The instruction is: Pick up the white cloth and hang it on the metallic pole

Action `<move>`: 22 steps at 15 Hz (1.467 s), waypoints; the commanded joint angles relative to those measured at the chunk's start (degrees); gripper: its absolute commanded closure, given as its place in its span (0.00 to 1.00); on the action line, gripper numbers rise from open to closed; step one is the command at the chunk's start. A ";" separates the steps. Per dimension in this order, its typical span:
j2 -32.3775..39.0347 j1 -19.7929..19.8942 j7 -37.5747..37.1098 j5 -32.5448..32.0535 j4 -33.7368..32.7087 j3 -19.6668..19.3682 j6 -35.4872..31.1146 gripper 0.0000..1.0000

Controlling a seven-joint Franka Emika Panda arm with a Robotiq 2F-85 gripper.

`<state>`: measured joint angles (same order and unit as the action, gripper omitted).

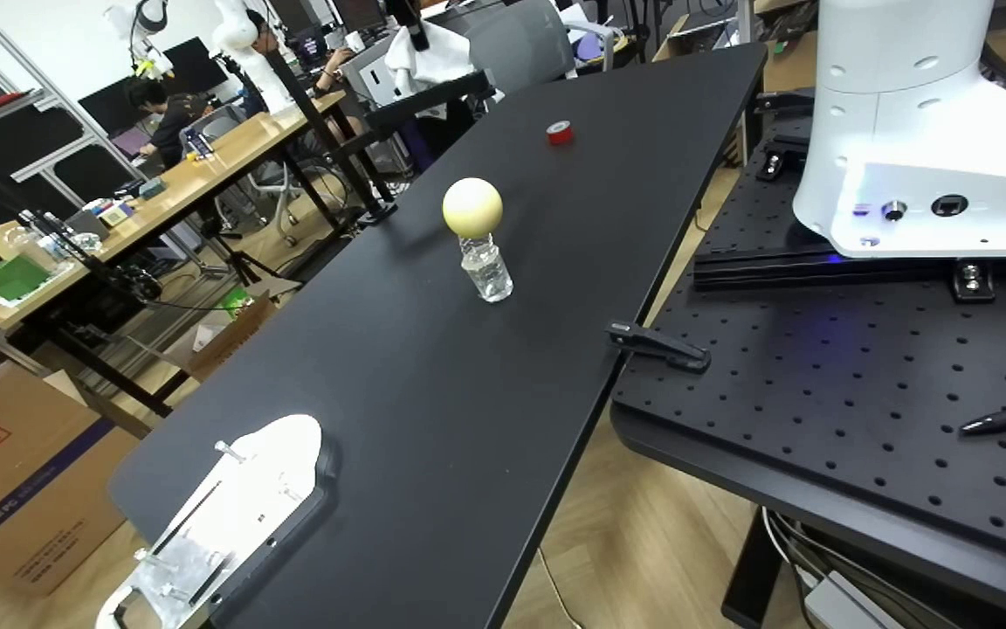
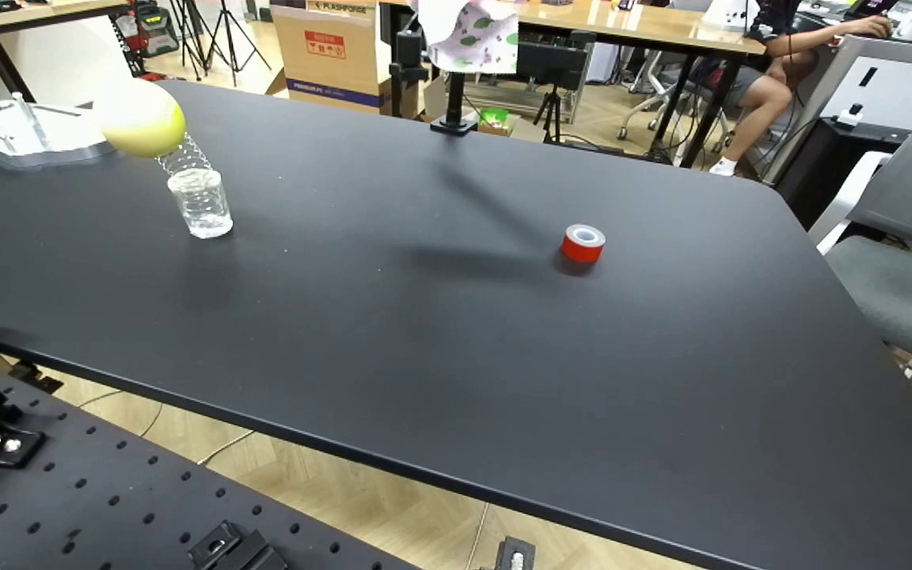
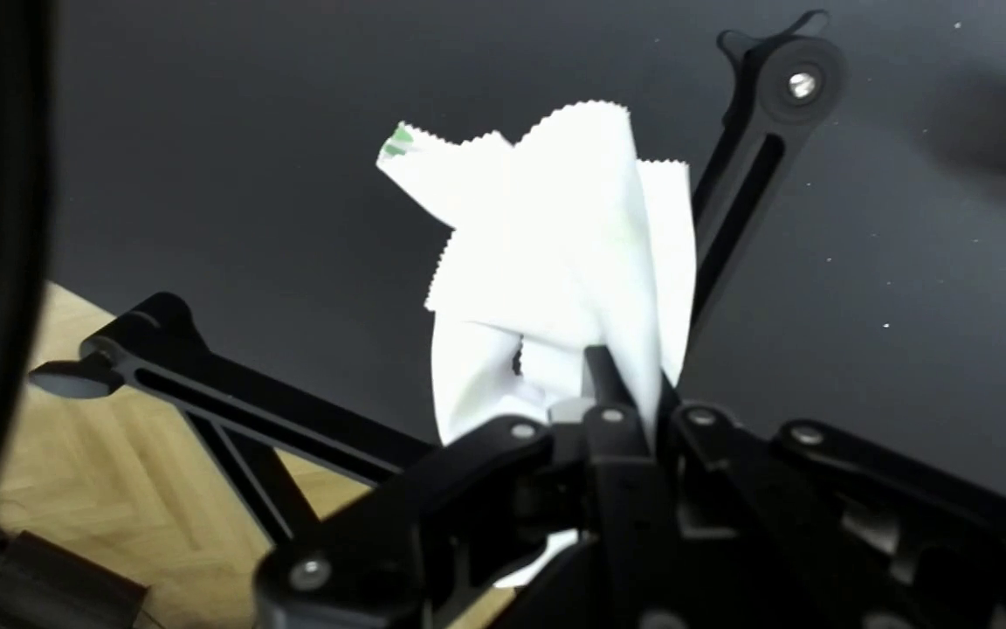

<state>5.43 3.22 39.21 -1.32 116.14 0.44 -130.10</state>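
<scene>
Broad matte-black desk [image 2: 503, 380] carries black slotted metal pole [image 3: 293, 412] at its edge, likely for hanging clearance. Black two-fingered claw [image 3: 635, 374] pinches white, green-printed cloth [image 3: 564, 236] aloft near pole, presumably for draping; contact unclear.

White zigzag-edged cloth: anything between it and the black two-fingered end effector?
Nothing visible: in the wrist view, a fold of the white zigzag-edged cloth runs directly between the tips of the black two-fingered end effector.
</scene>
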 commanded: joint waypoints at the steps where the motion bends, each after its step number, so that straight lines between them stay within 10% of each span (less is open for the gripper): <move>1: -1.62 -0.88 -3.11 1.45 0.96 0.23 6.04 0.99; 22: -4.50 -1.59 -2.36 3.76 -0.22 -1.50 13.27 0.99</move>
<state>0.10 0.75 37.41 1.52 116.82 0.15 -117.35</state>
